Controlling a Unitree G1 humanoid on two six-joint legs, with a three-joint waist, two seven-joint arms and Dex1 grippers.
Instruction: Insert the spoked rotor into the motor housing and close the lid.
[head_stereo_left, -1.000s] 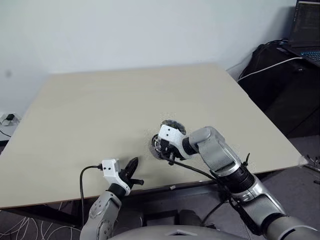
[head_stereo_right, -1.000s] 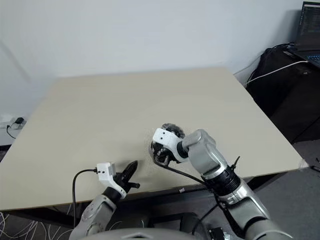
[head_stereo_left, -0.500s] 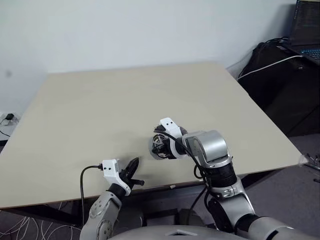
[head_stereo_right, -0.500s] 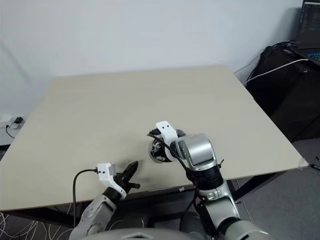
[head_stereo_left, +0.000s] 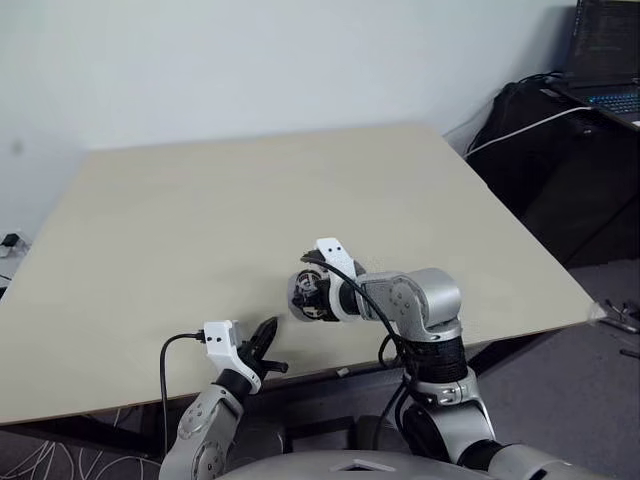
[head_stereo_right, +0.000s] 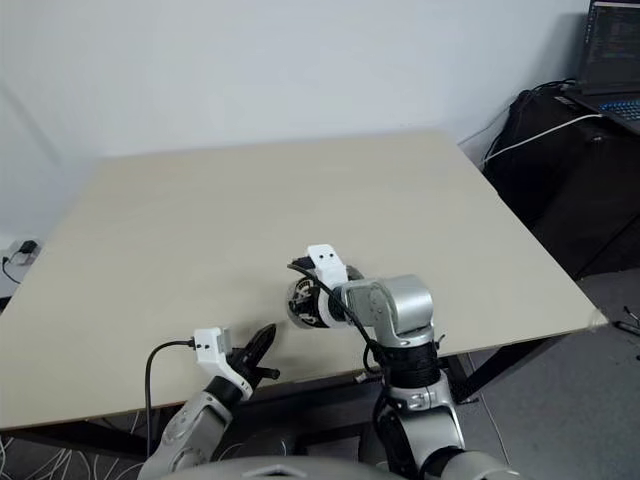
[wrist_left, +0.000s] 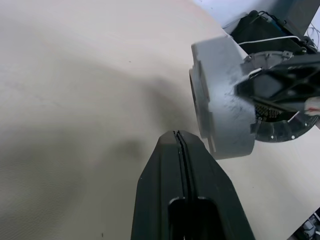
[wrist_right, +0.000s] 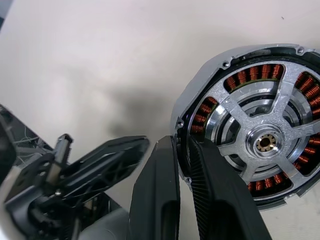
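Nearest, by the front edge of the worktop (head_stereo_left: 200, 200): left claw (head_stereo_left: 268, 330), fingers pressed together, nothing in it, hanging just over the edge. In the left wrist view the two black fingers (wrist_left: 165, 185) meet along one thin seam.

Just beyond & to its right: right claw (wrist_right: 181, 165), bent in towards the left, pinching the rim of the motor housing (wrist_right: 250, 130). One finger (wrist_right: 155, 195) sits outside the rim, the other inside; narrow gap btwn them taken up by the housing wall. Housing is held up off the worktop, tilted on edge, casting a soft shadow on the surface below.

Right wrist view looks into the housing's open face: dark outer ring, reddish copper windings all round, and the spoked rotor (wrist_right: 265, 142) sitting inside it, silver spokes running to a centre hub w/ a brassy bore. No cover over that face. Left wrist view shows the housing's other side, a plain pale grey shell (wrist_left: 220, 100).

No readable brand, label or writing on housing, rotor or claws.

Farther back: rest of the worktop, pale beige, then a white wall. Far right, off the worktop: black bag (head_stereo_left: 530, 130) w/ a white cable (head_stereo_left: 520, 125) across it, and an open laptop (head_stereo_left: 605, 60), screen lit, text too small to read.
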